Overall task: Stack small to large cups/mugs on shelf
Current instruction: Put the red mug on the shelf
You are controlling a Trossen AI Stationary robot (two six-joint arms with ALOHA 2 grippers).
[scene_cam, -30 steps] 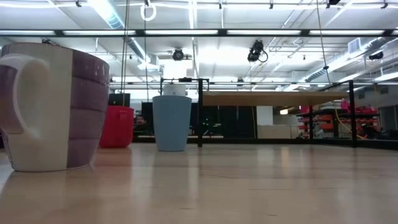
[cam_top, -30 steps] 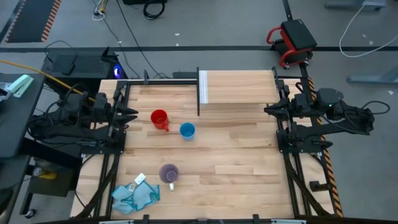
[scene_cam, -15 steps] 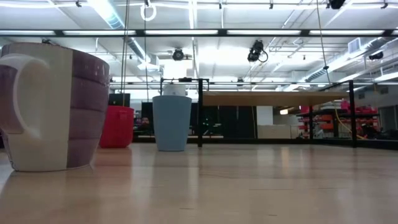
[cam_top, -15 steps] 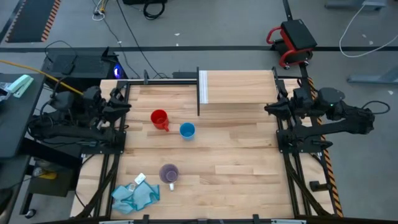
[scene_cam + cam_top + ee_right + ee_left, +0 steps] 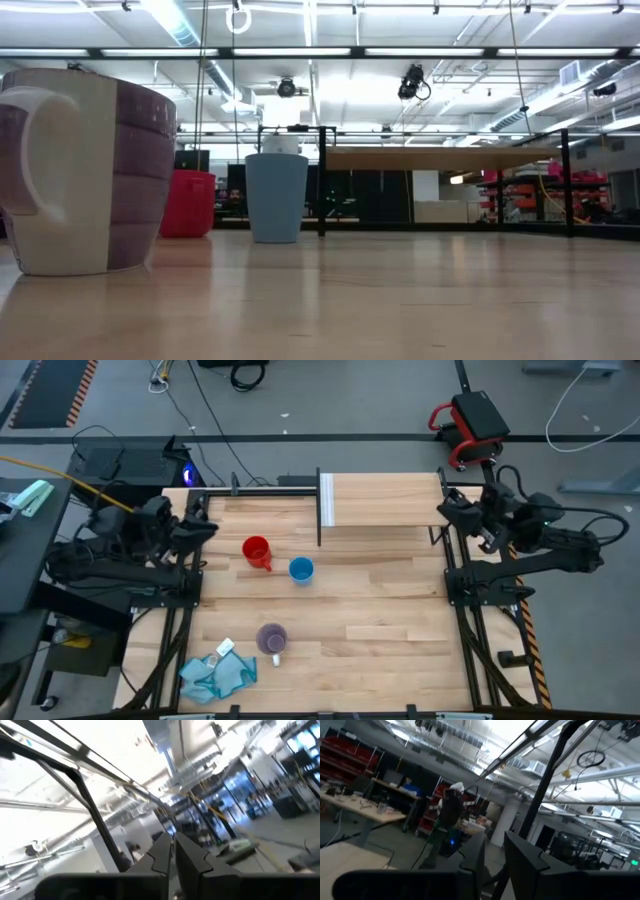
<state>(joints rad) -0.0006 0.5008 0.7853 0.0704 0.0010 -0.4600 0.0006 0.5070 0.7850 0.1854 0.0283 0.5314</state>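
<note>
Three cups stand upright on the tabletop, each on its base: a red mug (image 5: pixel 257 551), a light-blue cup (image 5: pixel 301 569) to its right, and a pale purple mug (image 5: pixel 272 638) nearer the front. In the low view the purple mug (image 5: pixel 90 170) is closest. The shelf (image 5: pixel 385 500) is at the far middle, with a white strip and a dark upright panel at its left end. My left gripper (image 5: pixel 208 526) hovers at the table's left edge with a narrow gap between its fingers (image 5: pixel 475 855). My right gripper (image 5: pixel 445 510) hovers at the right edge, shut, beside the shelf's right end. Both tilt upward, holding nothing.
A teal-blue cloth (image 5: pixel 215 675) with a small white tag lies crumpled at the near left corner. The dark arm frames run along the table's left and right edges. Bare wood (image 5: pixel 380 610) spreads across the table's middle and right.
Both grippers have risen at their edges of the table, tipped their fingers upward and rolled about their own axes, the right one more than the left. The cups and the shelf have kept still.
</note>
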